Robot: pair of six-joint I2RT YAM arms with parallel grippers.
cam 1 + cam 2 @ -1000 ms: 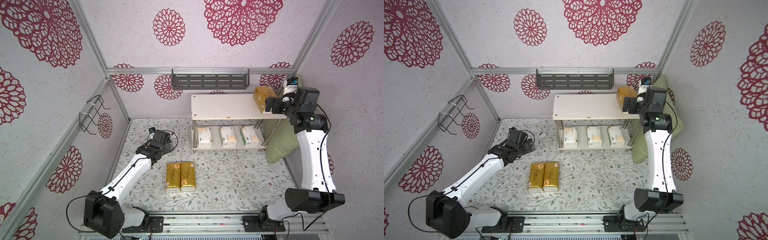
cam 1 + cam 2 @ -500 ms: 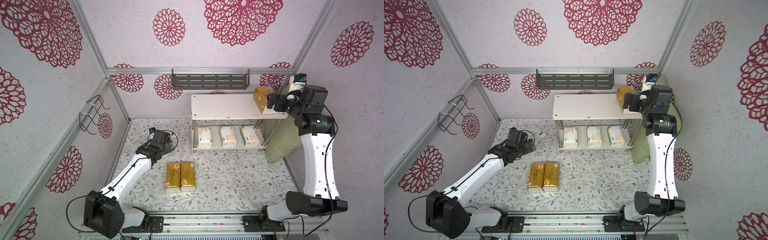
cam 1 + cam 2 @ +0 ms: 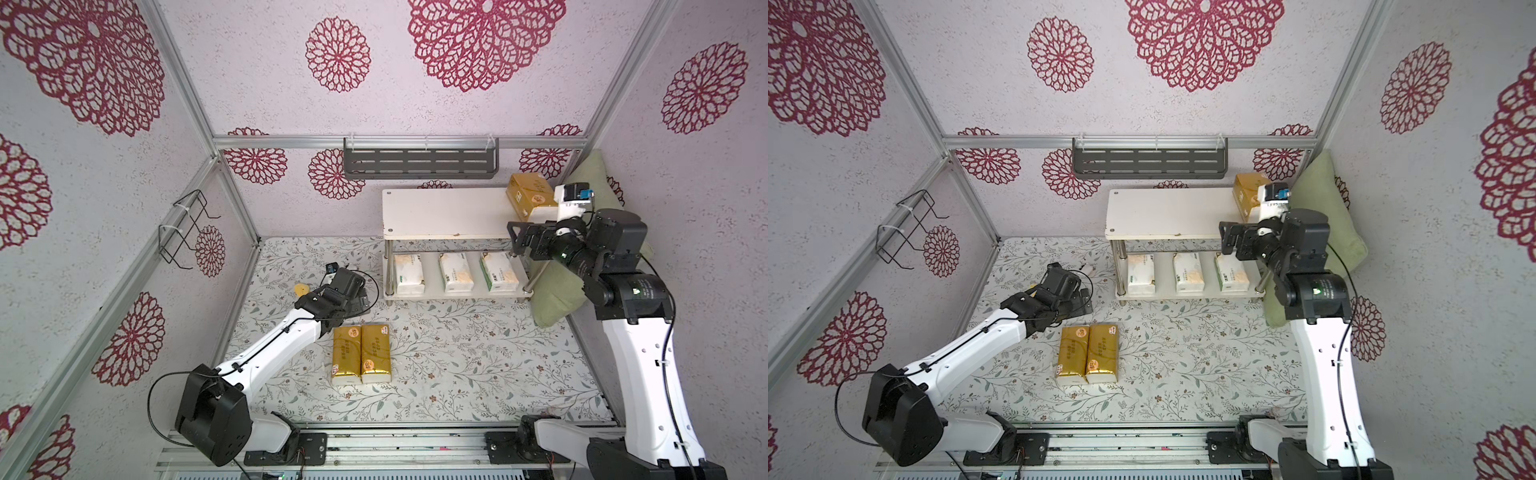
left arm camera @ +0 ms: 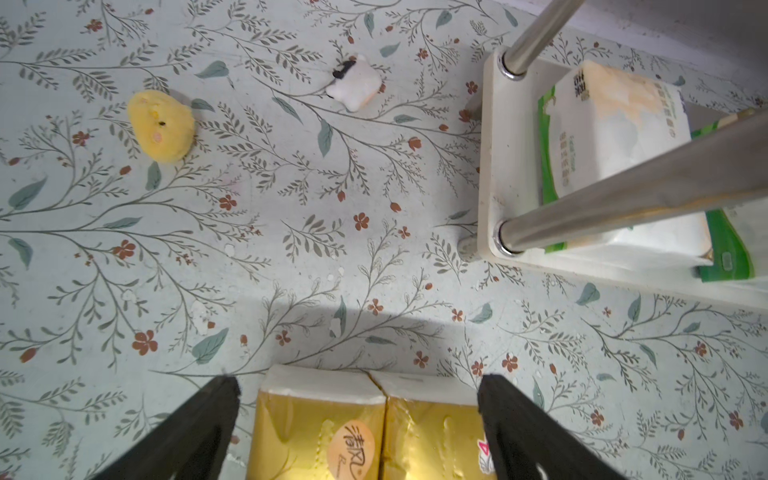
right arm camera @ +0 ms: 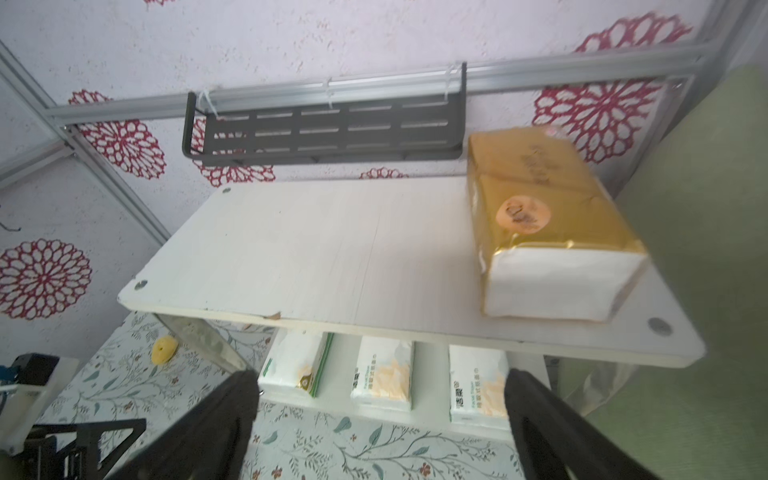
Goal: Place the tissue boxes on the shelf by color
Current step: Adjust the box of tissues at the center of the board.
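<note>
On the upper white board of the small two-tier shelf with chrome tube legs (image 3: 444, 212), at its right end, one shiny gold tissue pack with a white end (image 3: 528, 195) is lying flat, that white end facing the robot. Three white tissue packs with green-orange print (image 3: 456, 271) are sitting in a spaced row on the lower board. Two more gold tissue packs (image 3: 345, 353) are lying side by side, touching, on the floral tabletop well in front of the shelf.

The right gripper (image 3: 517, 240) is hovering before the top board's front edge near its right end. Its black fingers (image 5: 224, 411) are spreading wide with nothing between them, clear of the gold pack.

The left gripper (image 4: 359, 380) is hanging low over the far ends of the two floor packs, its fingers (image 4: 208, 415) standing wide apart; they are not touching the wrap.

A green cushion (image 3: 557, 291) is leaning in the right corner beside the shelf. A small yellow plush toy (image 4: 160, 124) and a small white plush toy (image 4: 355, 83) are lying on the tabletop.
</note>
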